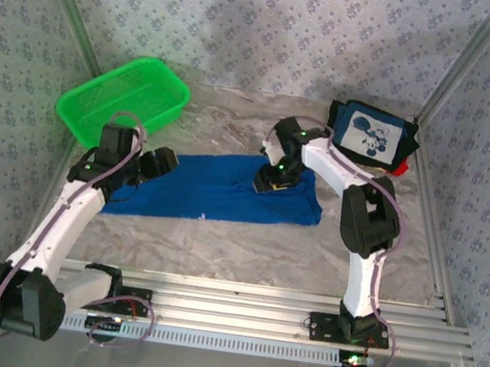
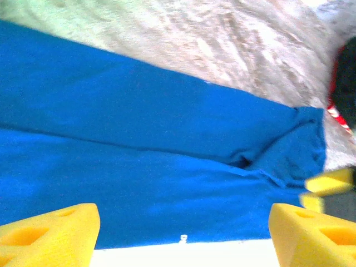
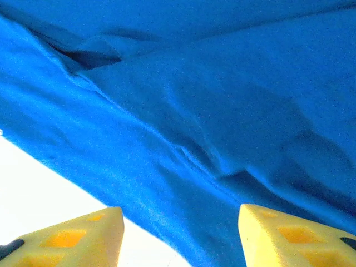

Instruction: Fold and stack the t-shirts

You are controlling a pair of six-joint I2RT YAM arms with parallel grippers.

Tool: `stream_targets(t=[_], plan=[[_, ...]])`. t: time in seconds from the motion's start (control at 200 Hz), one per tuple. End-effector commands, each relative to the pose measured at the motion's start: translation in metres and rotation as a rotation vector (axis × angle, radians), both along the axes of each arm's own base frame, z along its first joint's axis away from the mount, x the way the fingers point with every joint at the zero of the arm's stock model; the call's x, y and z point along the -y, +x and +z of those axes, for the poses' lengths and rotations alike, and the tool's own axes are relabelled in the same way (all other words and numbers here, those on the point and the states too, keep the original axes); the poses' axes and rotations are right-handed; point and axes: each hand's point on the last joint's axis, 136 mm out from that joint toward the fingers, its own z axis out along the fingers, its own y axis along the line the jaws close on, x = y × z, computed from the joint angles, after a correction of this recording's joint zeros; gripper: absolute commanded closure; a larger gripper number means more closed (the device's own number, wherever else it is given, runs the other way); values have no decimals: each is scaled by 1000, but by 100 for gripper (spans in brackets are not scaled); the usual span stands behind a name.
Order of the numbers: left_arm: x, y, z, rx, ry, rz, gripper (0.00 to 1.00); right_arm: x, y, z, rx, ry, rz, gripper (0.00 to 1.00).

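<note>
Royal blue t-shirt (image 1: 217,189), folded lengthwise into a long band, lies across the middle of the marbled tabletop (image 1: 246,243), running from its left side toward its right. The left gripper (image 1: 159,161) is poised over the band's left end, yellow fingers (image 2: 50,231) spread wide with nothing between them. The right gripper (image 1: 272,184) is over the right end, near a bunched fold. Its fingers (image 3: 289,233) are parted and grasp no cloth. At the far right corner a folded dark navy t-shirt (image 1: 375,133), white cartoon panel upward, lies on a red t-shirt (image 1: 400,167) whose edge shows beneath. A green mesh basket (image 1: 82,110) occupies the far left corner.
</note>
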Motion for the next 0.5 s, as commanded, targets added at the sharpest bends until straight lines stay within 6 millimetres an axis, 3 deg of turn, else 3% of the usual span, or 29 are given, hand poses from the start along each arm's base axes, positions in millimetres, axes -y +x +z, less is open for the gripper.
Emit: stream_targets(t=[0.0, 0.19, 0.495], plan=[[9, -7, 36, 114, 29, -28, 20, 3, 10, -13, 55, -116, 87, 42], [17, -30, 58, 191, 72, -49, 19, -1, 18, -25, 107, -237, 163, 43], [-1, -50, 66, 215, 120, -1, 19, 0, 18, -32, 105, -279, 178, 52]])
